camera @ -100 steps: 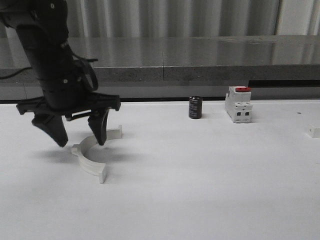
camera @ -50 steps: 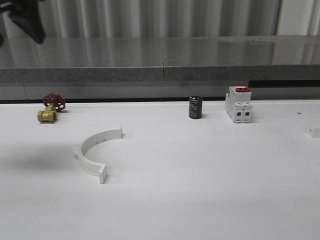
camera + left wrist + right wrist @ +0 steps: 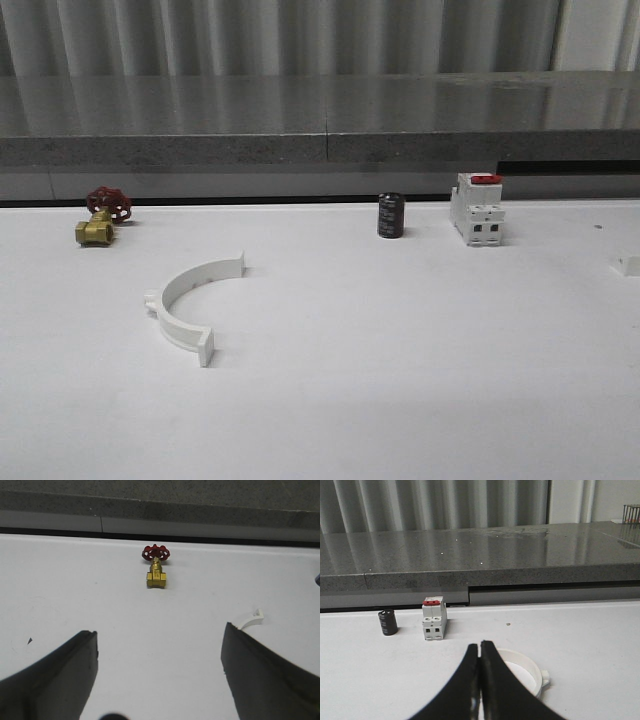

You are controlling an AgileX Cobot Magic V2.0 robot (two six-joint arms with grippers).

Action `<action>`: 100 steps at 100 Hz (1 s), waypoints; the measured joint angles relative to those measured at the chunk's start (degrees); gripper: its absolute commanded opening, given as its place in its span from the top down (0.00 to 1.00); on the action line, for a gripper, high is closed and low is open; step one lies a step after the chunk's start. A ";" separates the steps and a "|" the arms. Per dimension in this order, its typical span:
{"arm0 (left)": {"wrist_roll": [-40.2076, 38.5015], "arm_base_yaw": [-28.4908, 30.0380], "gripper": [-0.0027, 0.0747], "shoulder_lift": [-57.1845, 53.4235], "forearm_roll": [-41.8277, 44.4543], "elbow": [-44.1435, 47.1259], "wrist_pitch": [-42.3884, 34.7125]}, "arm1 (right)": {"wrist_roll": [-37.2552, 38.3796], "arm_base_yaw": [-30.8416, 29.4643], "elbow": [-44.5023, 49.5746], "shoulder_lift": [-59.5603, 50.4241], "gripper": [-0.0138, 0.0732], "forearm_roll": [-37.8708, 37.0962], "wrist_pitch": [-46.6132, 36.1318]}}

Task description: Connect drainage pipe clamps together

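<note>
On table, clamp half (image 3: 190,303) freed, left arm gone

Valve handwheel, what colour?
Red, on a brass body; the valve shows best in the left wrist view.

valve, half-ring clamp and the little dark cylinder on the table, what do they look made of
The valve: body looks like brass, yellow and shiny, with a red-painted handwheel, likely metal. The half-ring clamp: white matte plastic by its look, smooth with moulded end tabs. The dark cylinder: glossy black sleeve, possibly plastic over metal; too small to tell.
</note>
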 measured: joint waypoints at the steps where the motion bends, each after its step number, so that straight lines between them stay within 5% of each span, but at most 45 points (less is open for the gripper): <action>1: 0.00 0.00 0.30 -0.49 0.00 0.28 0.00 | 0.00 0.00 0.00 0.00 0.92 0.00 0.00; 18: 0.00 0.00 0.41 -10.72 0.00 5.65 0.11 | 0.00 0.00 0.00 0.00 0.92 0.00 -0.66; 46: 0.00 0.00 0.99 -18.66 0.40 10.32 0.72 | 0.00 0.00 0.00 0.00 0.92 0.13 -1.48; 68: 0.00 0.00 0.99 -18.78 0.70 10.41 0.72 | 0.19 0.00 -7.27 3.23 0.92 3.14 5.79; 100: 0.00 0.00 0.99 -18.78 1.03 10.41 0.72 | 0.19 0.00 -31.93 28.11 0.92 3.56 32.59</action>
